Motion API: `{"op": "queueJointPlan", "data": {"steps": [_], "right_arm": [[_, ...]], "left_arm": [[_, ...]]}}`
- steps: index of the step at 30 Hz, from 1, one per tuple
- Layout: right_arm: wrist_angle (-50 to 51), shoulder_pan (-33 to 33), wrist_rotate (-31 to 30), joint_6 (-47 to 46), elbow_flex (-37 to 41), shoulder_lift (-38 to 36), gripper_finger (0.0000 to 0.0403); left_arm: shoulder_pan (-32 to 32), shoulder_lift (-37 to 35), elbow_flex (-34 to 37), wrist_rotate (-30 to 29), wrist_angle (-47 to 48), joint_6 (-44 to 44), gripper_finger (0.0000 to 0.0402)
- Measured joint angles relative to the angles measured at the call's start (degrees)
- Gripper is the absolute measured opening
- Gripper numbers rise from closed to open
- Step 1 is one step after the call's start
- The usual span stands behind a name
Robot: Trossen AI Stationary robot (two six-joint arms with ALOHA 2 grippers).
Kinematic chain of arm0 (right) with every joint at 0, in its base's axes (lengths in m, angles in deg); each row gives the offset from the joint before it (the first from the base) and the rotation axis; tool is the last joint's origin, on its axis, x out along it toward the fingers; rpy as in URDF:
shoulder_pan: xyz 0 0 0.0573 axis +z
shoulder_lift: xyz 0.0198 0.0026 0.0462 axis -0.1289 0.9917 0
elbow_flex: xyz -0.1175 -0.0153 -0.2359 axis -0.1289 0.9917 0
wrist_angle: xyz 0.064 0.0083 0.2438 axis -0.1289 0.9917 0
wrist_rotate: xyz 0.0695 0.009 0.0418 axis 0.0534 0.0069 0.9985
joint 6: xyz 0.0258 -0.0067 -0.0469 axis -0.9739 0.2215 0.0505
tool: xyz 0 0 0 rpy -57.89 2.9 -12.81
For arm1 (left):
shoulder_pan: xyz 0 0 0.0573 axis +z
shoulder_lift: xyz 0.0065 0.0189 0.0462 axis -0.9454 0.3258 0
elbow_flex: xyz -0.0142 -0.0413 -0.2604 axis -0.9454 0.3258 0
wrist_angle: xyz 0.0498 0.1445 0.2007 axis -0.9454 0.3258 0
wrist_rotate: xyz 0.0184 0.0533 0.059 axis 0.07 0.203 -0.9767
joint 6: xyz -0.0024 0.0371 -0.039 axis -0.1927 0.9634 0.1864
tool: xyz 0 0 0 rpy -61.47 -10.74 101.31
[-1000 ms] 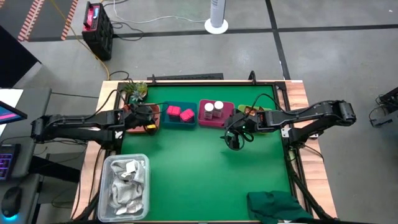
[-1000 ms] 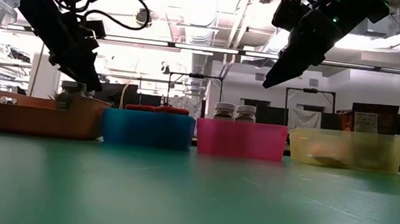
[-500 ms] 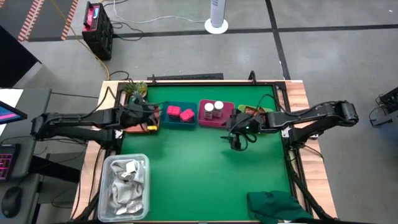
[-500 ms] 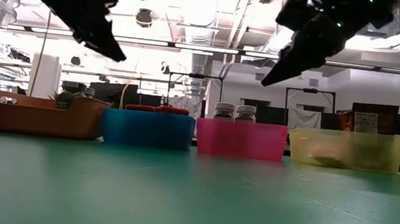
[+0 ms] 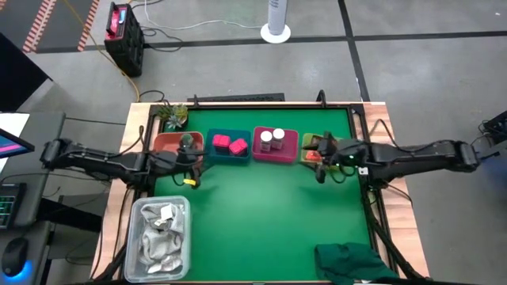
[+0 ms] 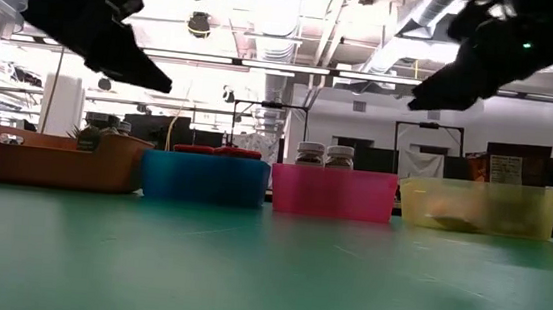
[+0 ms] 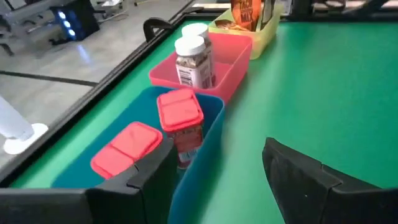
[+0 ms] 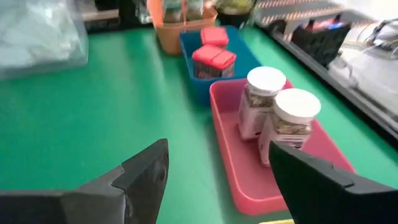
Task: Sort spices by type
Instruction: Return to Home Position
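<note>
- Four bins stand in a row at the table's far edge: orange bin, blue bin, pink bin and yellow bin.
- Two pink-lidded jars stand in the blue bin, and two white-capped jars stand upright, side by side, in the pink bin.
- Orange-brown foil packets stand in the yellow bin; their number cannot be told.
- One greenish glass jar shows in the orange bin; whether there are more cannot be told.
- Half a second ago the right gripper hung over the green mat in front of the pink bin. Now it has drawn back to the yellow bin's front edge, and its arm is stretched out flatter.
- The left gripper was over the orange bin. Now it sits at that bin's front corner, next to the blue bin.
- Both grippers have their fingers spread apart and hold nothing.
- The pink-lidded jars stand just ahead of the left gripper, with the white-capped jars beyond them and the packets farther still.
- The white-capped jars stand just ahead of the right gripper, with the pink-lidded jars beyond them.
</note>
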Motion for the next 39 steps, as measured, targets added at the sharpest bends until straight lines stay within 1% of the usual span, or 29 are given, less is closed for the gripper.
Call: {"op": "queueJointPlan", "data": {"steps": [7,12,20,25,30,39], "right_arm": [[-0.9,4.3,-4.2,-4.7,9.8,-15.5,0.0302],[-1.0,7.2,-7.4,-7.1,16.0,-25.7,0.0302],[-0.4,11.4,-7.8,-7.1,22.1,-37.5,0.0302],[-1.4,14.2,-7.6,-7.4,22.6,-39.5,0.0302],[-1.2,16.1,-7.6,-7.0,22.6,-39.7,0.0302],[-1.0,16.1,-7.6,-6.9,22.6,-39.7,0.0302]], "left_arm": [[-0.1,-8.6,5.4,2.3,-1.6,-2.3,0.0226],[-0.1,-15.6,9.3,6.4,-4.2,-3.1,0.0226],[-0.1,-23.2,14.5,9.3,-4.4,-6.0,0.0226],[-0.1,-25.9,17.2,11.5,-4.9,-6.6,0.0226],[-0.1,-27.2,18.9,14.1,-5.6,-6.9,0.0226],[-0.1,-27.2,17.9,12.7,-4.8,-6.9,0.0226]]}}
